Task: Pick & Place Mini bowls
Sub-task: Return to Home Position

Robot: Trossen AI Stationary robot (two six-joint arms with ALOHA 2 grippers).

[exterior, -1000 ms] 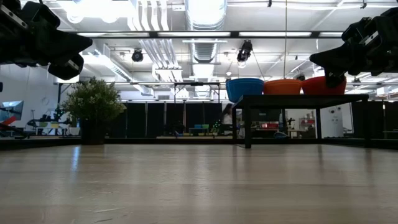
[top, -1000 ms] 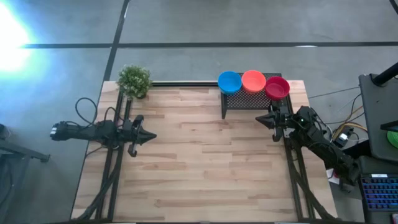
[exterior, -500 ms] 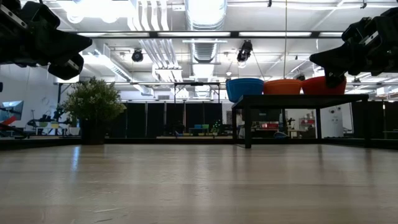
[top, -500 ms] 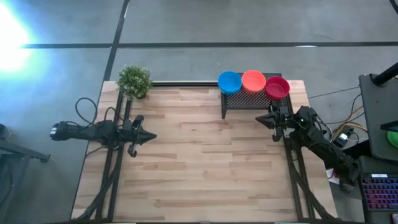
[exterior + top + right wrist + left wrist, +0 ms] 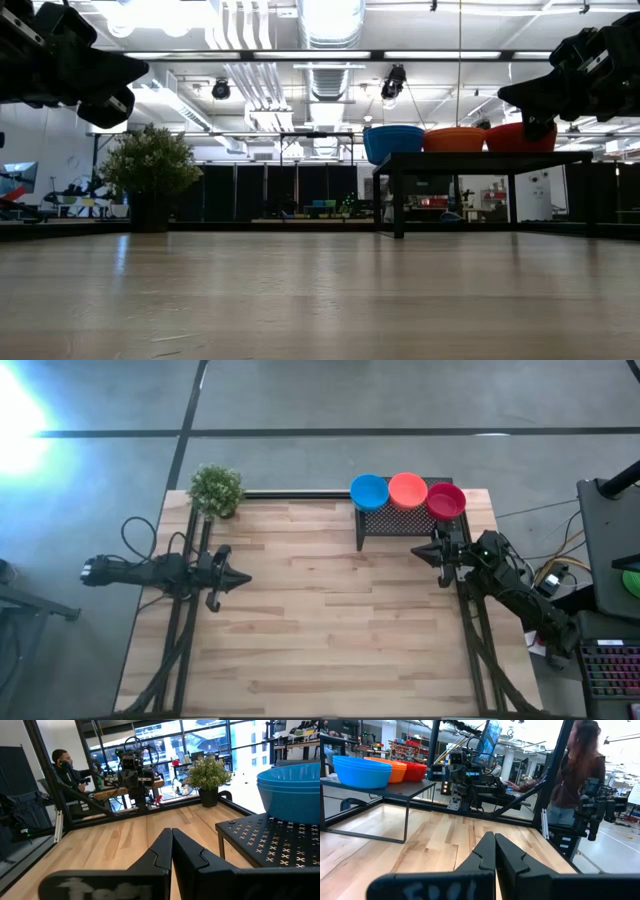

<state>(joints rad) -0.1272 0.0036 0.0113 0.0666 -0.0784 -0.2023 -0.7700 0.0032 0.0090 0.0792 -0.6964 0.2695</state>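
**Nine small bowls stacked by colour on a black stand, both arms empty-handed**

Three stacks sit side by side in a row on top of a low black perforated stand [image 5: 395, 525] at the far edge of a wooden table [image 5: 320, 630]. The blue bowls [image 5: 369, 491] are at the stand's left end, the orange bowls [image 5: 407, 489] are in the middle, and the red bowls [image 5: 446, 501] are at its right end. Neighbouring stacks touch or nearly touch. In the wrist views the blue stack shows layered rims, one bowl nested in another.

The bowls look like thin, stiff, smooth plastic, so they are probably very light and somewhat slippery, and not fragile. Nested bowls may cling and lift together. The best hold is likely the rim, with one finger inside the wall and one outside.

The right end effector [image 5: 420, 549] hangs just beside the stand's front right corner, raised to about bowl height and pointing along the stand's front. Its fingers are pressed together on nothing. It appears clear of the red stack.

The left end effector [image 5: 240, 579] hovers well apart from the stand, over the left part of the table, pointing toward the stand's side. Its fingers are likewise closed together and empty.

A small green potted plant [image 5: 216, 490] stands well to the left of the stand.
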